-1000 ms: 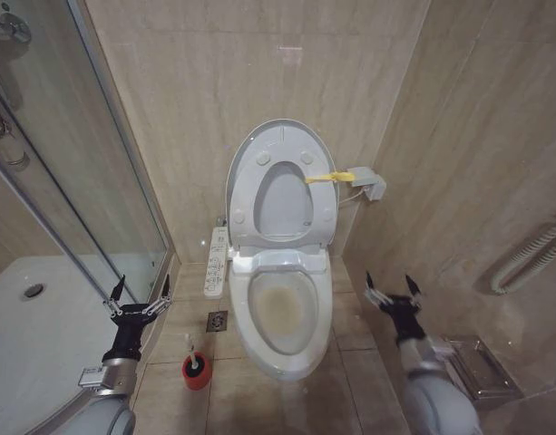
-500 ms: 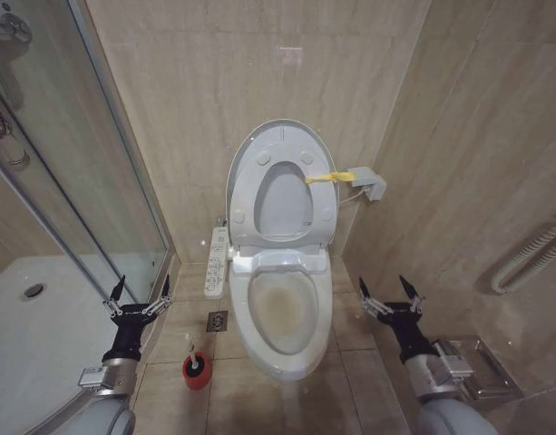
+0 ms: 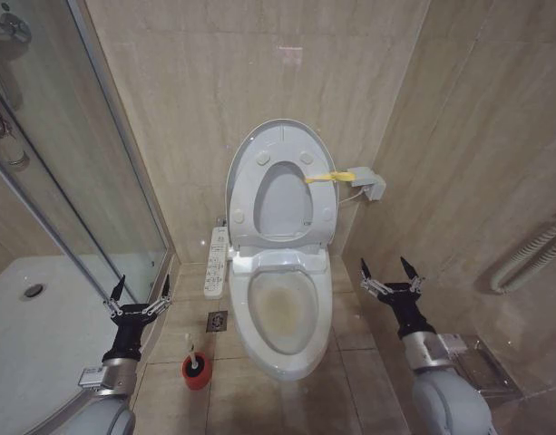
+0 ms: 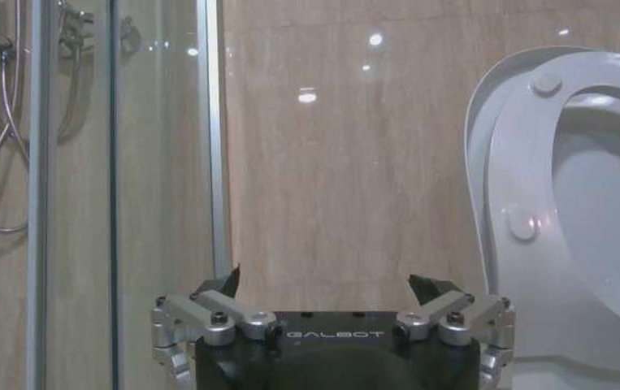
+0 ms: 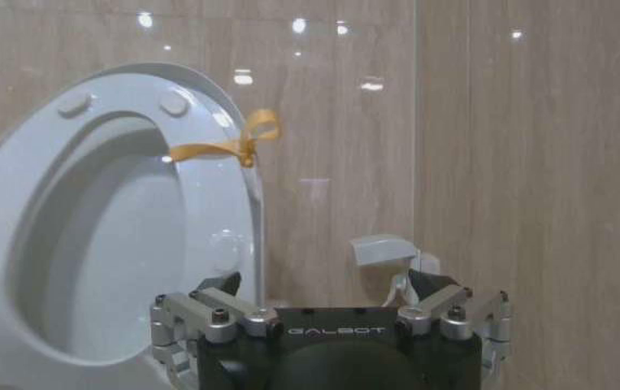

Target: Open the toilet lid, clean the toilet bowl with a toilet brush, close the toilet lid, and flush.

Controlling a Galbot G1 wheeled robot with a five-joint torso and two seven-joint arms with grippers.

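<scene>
The toilet lid [image 3: 279, 134] stands raised against the back wall, with the ring seat [image 3: 244, 195] up in front of it and a yellow strap [image 3: 330, 177] at its right edge. Below it the toilet bowl [image 3: 281, 313] lies uncovered, with stains inside. The toilet brush [image 3: 190, 349] stands in its red cup [image 3: 197, 372] on the floor, left of the bowl. My left gripper [image 3: 140, 294] hangs open above the floor, left of the brush. On the bowl's right side my right gripper [image 3: 386, 272] is open and holds nothing. The wrist views show the left gripper [image 4: 331, 284] and the right gripper [image 5: 326, 284] facing the raised lid [image 5: 125, 227].
A glass shower enclosure [image 3: 78, 163] and white shower tray [image 3: 42, 317] fill the left. A control panel [image 3: 217, 263] and floor drain [image 3: 218, 321] lie left of the bowl. A white wall box [image 3: 373, 184], a hose [image 3: 531, 258] and a metal tray [image 3: 477, 362] are on the right.
My right gripper has moved slightly forward and up beside the bowl, staying open. The left arm, lid and brush have not moved.
</scene>
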